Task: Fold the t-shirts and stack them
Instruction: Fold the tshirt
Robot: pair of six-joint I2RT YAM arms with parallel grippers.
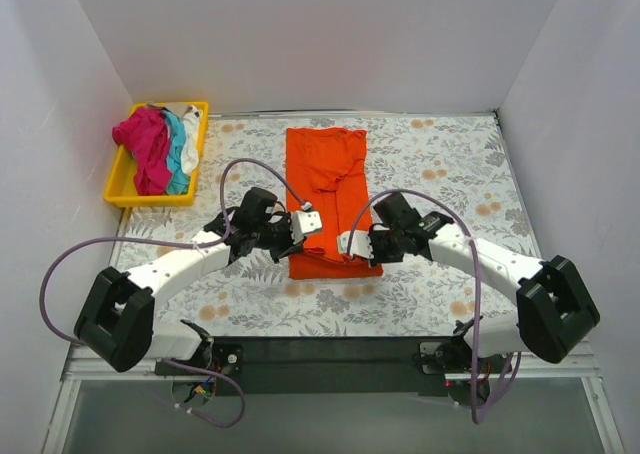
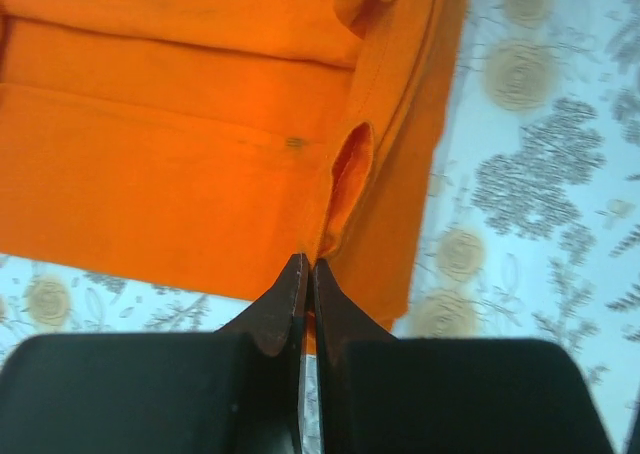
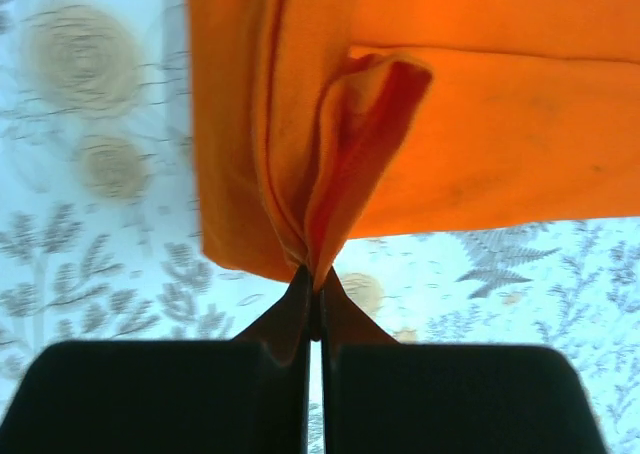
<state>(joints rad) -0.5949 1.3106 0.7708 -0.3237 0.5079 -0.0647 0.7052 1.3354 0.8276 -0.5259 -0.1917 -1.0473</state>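
Observation:
An orange t-shirt (image 1: 325, 179) lies folded into a long strip down the middle of the table. My left gripper (image 1: 300, 240) is shut on its near left corner, and the cloth (image 2: 200, 174) puckers up into the black fingertips (image 2: 285, 294). My right gripper (image 1: 352, 247) is shut on the near right corner, where a bunched fold of the orange cloth (image 3: 340, 154) rises from the pinch. More t-shirts, magenta (image 1: 145, 144), teal (image 1: 177, 154) and white (image 1: 191, 139), lie heaped in a tray at the back left.
The yellow tray (image 1: 120, 189) stands at the table's back left corner. A floral tablecloth (image 1: 440, 164) covers the table, with white walls on three sides. Purple cables loop over both arms.

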